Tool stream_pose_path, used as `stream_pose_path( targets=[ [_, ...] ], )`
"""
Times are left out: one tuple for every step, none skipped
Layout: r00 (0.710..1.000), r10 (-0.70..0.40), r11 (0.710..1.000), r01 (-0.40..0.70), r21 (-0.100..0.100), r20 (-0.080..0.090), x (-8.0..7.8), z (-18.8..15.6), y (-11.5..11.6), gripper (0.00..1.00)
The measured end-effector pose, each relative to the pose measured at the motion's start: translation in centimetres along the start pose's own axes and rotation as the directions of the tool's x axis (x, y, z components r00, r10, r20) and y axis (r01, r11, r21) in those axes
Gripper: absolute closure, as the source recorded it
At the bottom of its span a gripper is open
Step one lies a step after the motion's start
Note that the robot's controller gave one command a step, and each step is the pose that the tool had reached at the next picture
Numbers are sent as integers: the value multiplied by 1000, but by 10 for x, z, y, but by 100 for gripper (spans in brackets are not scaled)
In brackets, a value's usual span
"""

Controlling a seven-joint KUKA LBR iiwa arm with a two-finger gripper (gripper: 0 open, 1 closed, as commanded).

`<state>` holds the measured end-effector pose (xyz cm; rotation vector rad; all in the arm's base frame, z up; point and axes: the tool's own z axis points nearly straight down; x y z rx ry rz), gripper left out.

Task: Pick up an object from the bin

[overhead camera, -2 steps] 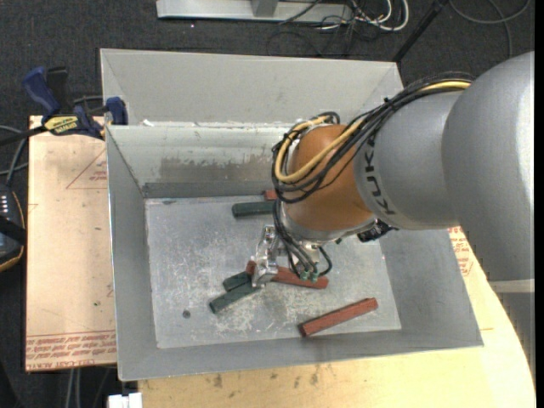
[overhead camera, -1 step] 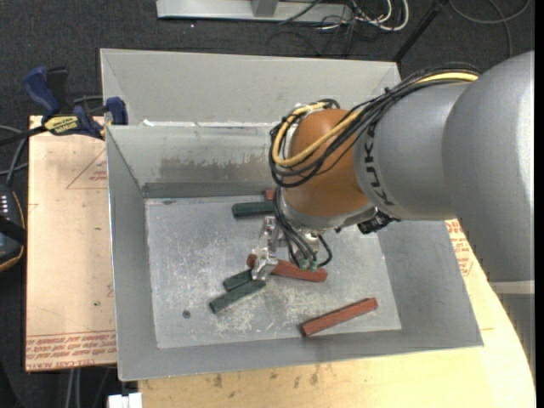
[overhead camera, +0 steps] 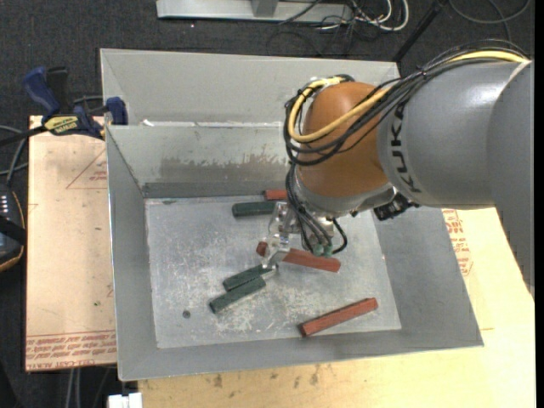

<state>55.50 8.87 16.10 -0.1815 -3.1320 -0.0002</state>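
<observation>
My gripper [overhead camera: 278, 243] hangs below the arm's orange cover, low over the middle of the bin. Right under it lies a red flat bar [overhead camera: 313, 263], pointing right and slightly toward the front; the bar's left end is at the gripper's tip. Just to the front left, two dark green bars lie slanted side by side, their upper ends close to the gripper. Whether the gripper touches any of these bars is hidden by its own body.
A third dark green bar [overhead camera: 250, 209] lies near the back wall with a small red piece [overhead camera: 274, 195] beside it. Another red bar [overhead camera: 338, 316] lies slanted at the front right. The arm and orange cover hide the bin's back right.
</observation>
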Motion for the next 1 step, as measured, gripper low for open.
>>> stream_pose_path(
  targets=[
    [993,120,993,-120,-2,6,11,-65,14,100]
  ],
)
